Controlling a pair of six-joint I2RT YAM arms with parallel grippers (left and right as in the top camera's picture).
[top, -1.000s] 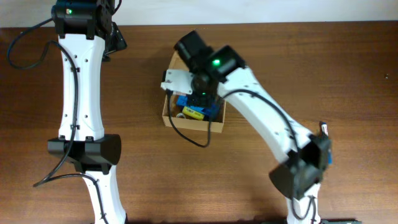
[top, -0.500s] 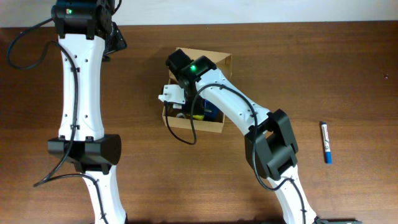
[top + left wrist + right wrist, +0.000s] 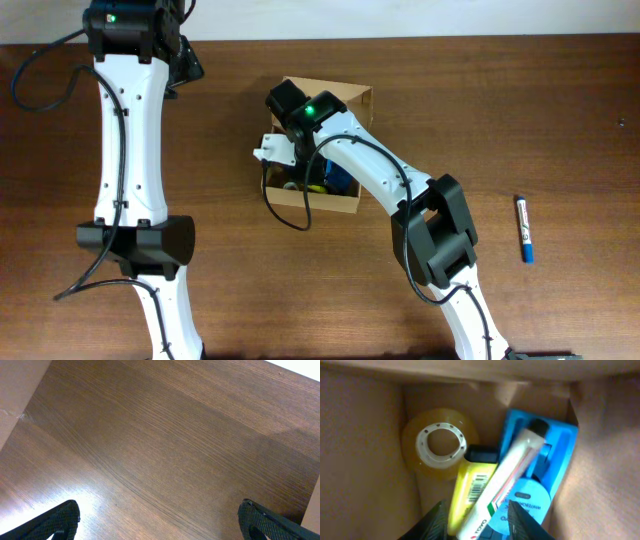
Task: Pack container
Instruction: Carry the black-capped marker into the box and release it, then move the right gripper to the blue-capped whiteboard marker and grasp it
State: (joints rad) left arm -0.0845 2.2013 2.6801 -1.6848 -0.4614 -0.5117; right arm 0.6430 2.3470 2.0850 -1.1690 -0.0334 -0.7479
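Note:
The container, an open tan cardboard box (image 3: 345, 205), stands at mid-table. My right gripper (image 3: 476, 525) reaches down into it (image 3: 365, 460), its wrist covering the box's left half in the overhead view. Its fingers are apart on either side of a white marker (image 3: 505, 477) and a yellow highlighter (image 3: 467, 490) that lie in the box. A clear tape roll (image 3: 440, 442) and a blue item (image 3: 545, 475) also lie inside. My left gripper (image 3: 160, 525) is open and empty over bare wood at the far left of the table.
A blue-and-white pen (image 3: 523, 228) lies loose on the table at the right. The left arm (image 3: 130, 150) stretches along the left side. The tabletop is dark wood.
The right arm has swung to the left and lowered its wrist into the box, uncovering the pen at the right. The left arm has not moved.

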